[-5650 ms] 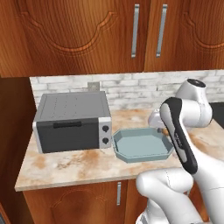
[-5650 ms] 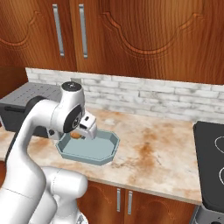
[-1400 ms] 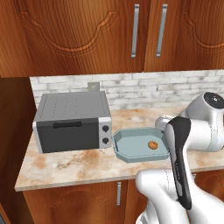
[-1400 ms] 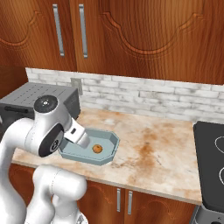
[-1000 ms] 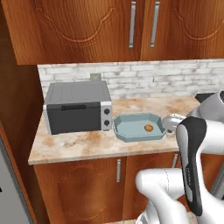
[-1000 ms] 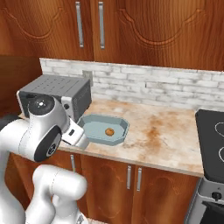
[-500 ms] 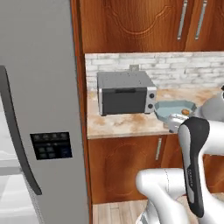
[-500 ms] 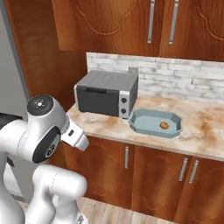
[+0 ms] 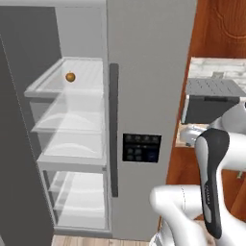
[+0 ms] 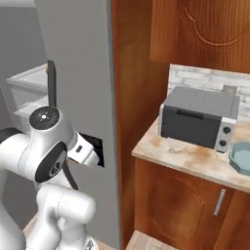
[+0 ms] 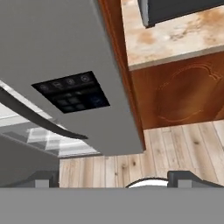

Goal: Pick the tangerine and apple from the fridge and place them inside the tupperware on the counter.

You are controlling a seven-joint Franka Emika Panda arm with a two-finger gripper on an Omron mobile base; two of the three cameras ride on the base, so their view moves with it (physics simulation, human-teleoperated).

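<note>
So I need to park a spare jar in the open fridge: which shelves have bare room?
In the fridge, the top shelf holds just one small round fruit near its middle; the rest, out to the front edge, is bare. The shelves below it, down to the bottom one, look bare too. Nowhere inside is crowded.

My fridge is plain grey, with a dark vertical handle, a black control panel and white translucent shelves. The small round fruit on the top shelf looks orange-brown. The counter is beige with brown speckles over reddish-brown cabinets. The toaster oven is grey with a dark door. The tupperware is pale blue-grey. The floor is light wood planks.
</note>
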